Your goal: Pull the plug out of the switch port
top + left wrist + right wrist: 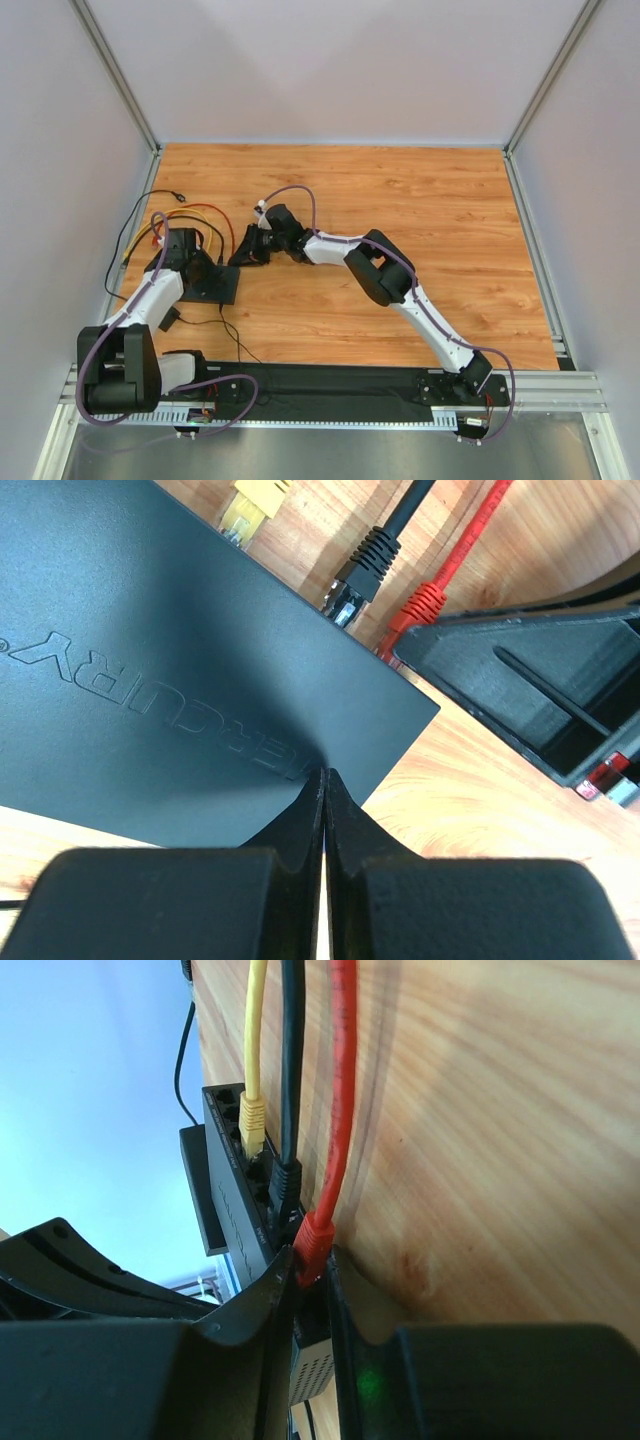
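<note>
Right gripper point(312, 1268): lying low along the table point(420, 210), its fingers sitting either side of the red plug point(314, 1235) and appearing to be pinching its boot just outside the port.
Left gripper point(325, 777): holding its jaws pressed fully together, with the tips bearing down on the switch point(150, 670) near a corner of its top, seemingly pinning the box.
Switch: lying flat on the left part of the wooden table, close to the left arm, with its port side facing away from the arm bases.
Neighbours: yellow plug point(250, 1120) and black plug point(288, 1182) sitting in the same row of ports, the black one just beside the red.
Red cable point(340, 1080): trailing away across the wood, slack.
Handling, as a judgement: the plug is looking small and rigid under a ribbed, slightly yielding boot, probably held in by a latch tab. The cable is limp and poorly suited to tugging. The switch is looking light and likely to slide on smooth wood unless it is held down.
Where to hold: on the plug body right at the port, squeezing the tab side and pulling straight out along the cable's line.
Risk: fingers crowding the black plug next door.
</note>
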Tool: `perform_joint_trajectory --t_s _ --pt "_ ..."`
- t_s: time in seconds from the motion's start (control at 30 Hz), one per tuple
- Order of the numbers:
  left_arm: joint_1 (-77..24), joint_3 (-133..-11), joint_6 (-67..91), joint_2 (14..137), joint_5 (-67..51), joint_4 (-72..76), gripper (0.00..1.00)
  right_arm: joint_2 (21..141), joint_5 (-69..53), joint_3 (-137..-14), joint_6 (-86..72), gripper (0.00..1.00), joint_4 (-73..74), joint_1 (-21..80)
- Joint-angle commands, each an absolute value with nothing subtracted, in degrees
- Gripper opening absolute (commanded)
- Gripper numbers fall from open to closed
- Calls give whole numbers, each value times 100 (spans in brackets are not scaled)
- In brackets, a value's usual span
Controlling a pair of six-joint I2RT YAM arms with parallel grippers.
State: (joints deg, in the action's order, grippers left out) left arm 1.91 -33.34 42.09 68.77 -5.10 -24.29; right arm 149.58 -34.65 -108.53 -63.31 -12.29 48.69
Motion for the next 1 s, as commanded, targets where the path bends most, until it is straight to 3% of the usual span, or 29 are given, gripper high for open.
perform_joint_trajectory --t_s 0.0,0.13,0.23,0.53,0.73,0.87,0.97 --pt "193 -3252 4166 7198 -492 -2777 0 15240 -3551 -11206 -6310 18 -1160 4939" --pt "193 -3305 4148 7321 -466 -2865 0 15319 -3630 -11233 -6486 12 -1292 4939" --pt "202 -3375 4157 7444 -422 -3014 0 15302 -3595 -11189 -6522 0 -1336 4931" --pt "193 -3366 4078 7875 -325 -3226 0 15144 -2954 -11136 -6644 0 -1731 4878" --pt "202 -3331 4096 7954 -343 -3199 0 15336 -3102 -11249 -7320 0 -2802 4843" --pt "193 -3331 4078 7937 -255 -3243 0 15101 -2542 -11286 -6376 0 -1621 4825" --pt "193 -3322 4087 7928 -237 -3252 0 15125 -2706 -11407 -6537 0 -1808 4825"
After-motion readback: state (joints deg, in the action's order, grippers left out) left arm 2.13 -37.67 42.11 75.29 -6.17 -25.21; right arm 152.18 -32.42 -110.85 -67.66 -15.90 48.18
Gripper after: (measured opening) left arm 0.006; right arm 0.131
